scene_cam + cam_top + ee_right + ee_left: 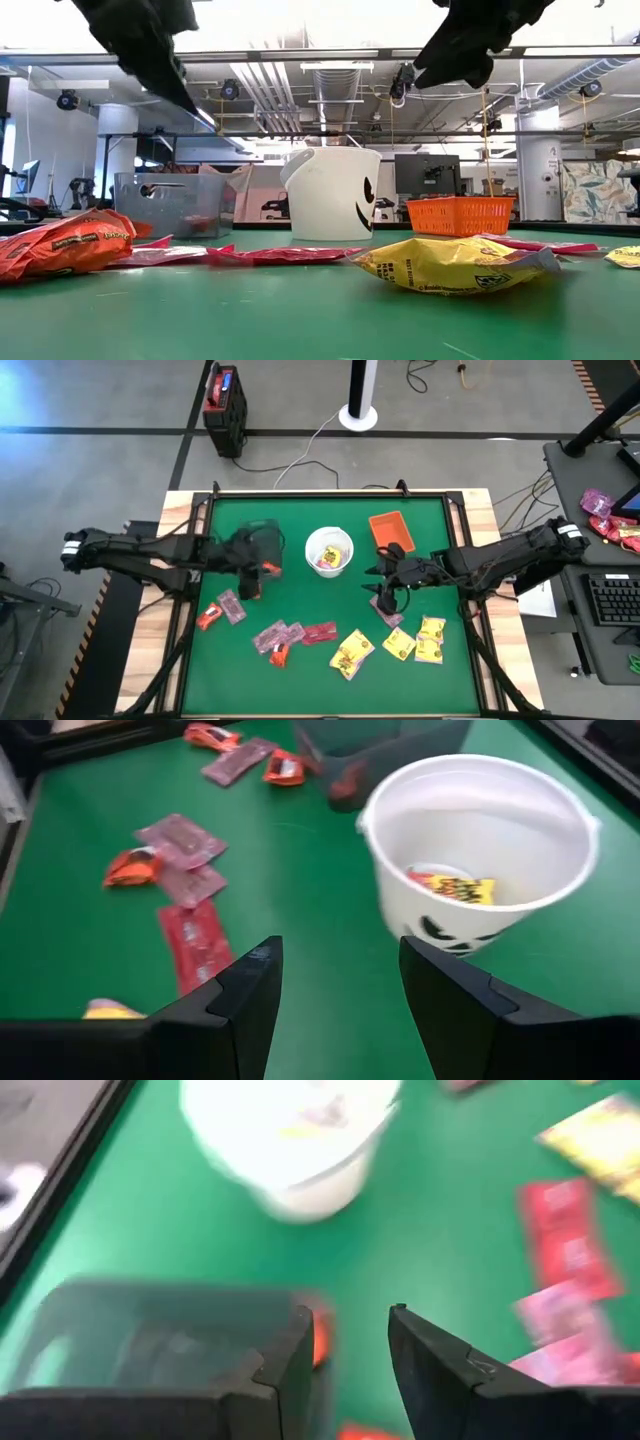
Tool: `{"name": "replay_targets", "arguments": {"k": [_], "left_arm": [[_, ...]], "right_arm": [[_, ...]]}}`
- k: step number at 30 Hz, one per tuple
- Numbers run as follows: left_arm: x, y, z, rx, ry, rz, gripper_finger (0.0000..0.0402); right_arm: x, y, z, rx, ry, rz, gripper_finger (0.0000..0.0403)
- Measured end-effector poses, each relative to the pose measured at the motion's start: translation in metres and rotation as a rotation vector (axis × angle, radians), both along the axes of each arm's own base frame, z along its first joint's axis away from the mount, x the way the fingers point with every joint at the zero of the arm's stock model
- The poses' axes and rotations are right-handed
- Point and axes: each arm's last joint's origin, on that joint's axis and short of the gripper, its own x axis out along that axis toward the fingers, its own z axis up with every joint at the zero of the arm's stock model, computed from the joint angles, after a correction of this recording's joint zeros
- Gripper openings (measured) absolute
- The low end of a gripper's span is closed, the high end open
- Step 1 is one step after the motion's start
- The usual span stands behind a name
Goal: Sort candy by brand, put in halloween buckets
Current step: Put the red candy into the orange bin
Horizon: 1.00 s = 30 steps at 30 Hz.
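High view: the green surface (300,680) carries the white bucket (329,550) near its centre. The orange tray (391,529) lies at two o'clock from the bucket, and the dark tub (252,538) at nine o'clock. The left hand (250,582) hangs over the tub's near edge with its fingers apart and nothing between them. The right hand (384,588), at four o'clock from the bucket, is likewise spread and empty. Red-orange and pink packets (277,636) lie at seven o'clock from the bucket, yellow packets (399,644) at five o'clock.

Low view: a yellow packet (455,266) lies nearest, a red-orange packet (60,245) at its nine o'clock; tub, bucket and tray stand behind in a row.

Left wrist view: the two fingers (285,1370) stand apart above the tub's wall (150,1335), a red-orange wrapper (321,1338) just beyond them.

Right wrist view: the spread fingers (245,995) face the bucket, which holds one yellow-and-pink packet (452,886).
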Motion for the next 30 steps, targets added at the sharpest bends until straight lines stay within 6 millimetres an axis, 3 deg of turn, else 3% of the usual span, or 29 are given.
{"name": "replay_targets", "arguments": {"k": [4, 10, 14, 20, 30], "left_arm": [[0.001, -0.027, -0.004, 0.021, -0.106, -0.094, 0.0110], [0.004, -0.058, -0.009, 0.058, -0.155, -0.176, 0.0110], [0.009, -0.072, -0.007, 0.201, -0.202, -0.286, 0.0110], [0.011, -0.074, -0.002, 0.269, -0.249, -0.323, 0.0109], [0.010, -0.070, -0.002, 0.390, -0.243, -0.223, 0.0109]], "right_arm": [[0.004, 0.012, -0.004, 0.024, -0.010, 0.017, 0.0194], [0.020, 0.027, -0.027, 0.045, 0.084, 0.023, 0.0194], [0.036, 0.038, -0.041, 0.031, 0.156, 0.043, 0.0194], [0.064, 0.052, -0.056, -0.027, 0.215, 0.097, 0.0194], [0.112, 0.074, -0.083, -0.032, 0.256, 0.160, 0.0194]]}}
